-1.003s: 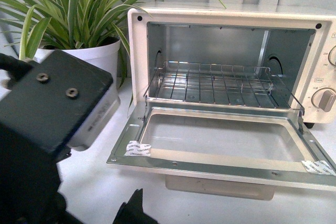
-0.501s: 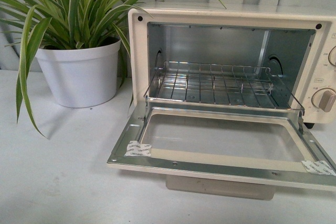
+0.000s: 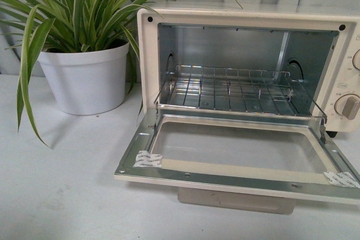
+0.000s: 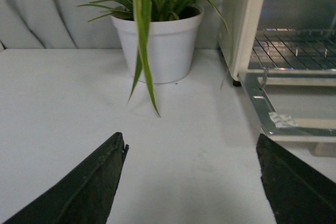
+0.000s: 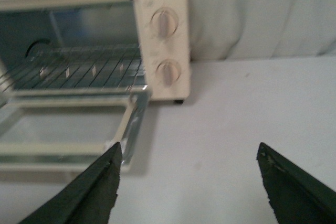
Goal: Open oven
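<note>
White table [image 3: 67, 195], open oven [image 3: 247, 43]

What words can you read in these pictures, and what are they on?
None can be read for sure.
Left sticker on the oven door: small print, too blurred to read.
Right sticker on the door: also too blurred.
Small marks beside the knob: too small to read.
Plant pot: no writing.
</note>
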Tool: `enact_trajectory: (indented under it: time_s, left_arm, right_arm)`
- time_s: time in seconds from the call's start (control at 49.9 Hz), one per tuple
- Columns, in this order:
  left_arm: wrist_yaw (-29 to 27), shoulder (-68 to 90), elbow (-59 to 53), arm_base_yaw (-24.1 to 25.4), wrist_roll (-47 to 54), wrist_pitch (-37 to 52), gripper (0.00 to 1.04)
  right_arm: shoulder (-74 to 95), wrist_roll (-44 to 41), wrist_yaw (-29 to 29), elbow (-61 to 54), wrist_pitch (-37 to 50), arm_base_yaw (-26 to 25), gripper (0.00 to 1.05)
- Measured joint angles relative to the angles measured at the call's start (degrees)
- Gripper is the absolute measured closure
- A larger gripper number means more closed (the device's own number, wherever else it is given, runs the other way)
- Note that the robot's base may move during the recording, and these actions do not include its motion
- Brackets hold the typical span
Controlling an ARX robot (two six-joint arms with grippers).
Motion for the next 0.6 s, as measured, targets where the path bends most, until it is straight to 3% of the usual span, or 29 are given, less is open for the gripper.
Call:
enact_trajectory:
  time_s: [0.281,0.441,0.602]
  left_arm:
    - [12.76,-6.99,-1.33,13.38,-1.77,-4.9,0.77]
    - [17.07,-10.01,-3.26,18.1,-2.27,-5.6,1.01]
    - [21.22,-11.06,-3.26,22.05,-2.4,-6.34,1.01]
  right_arm:
    - [-0.46,-2.8,-0.11,0.0,0.46,-0.5,0.78]
    - [-0.44,-3.04,-0.11,0.0,0.46,-0.5,1.03]
    - [-0.46,-3.21,-0.11,0.0,0.46,-0.5,1.04]
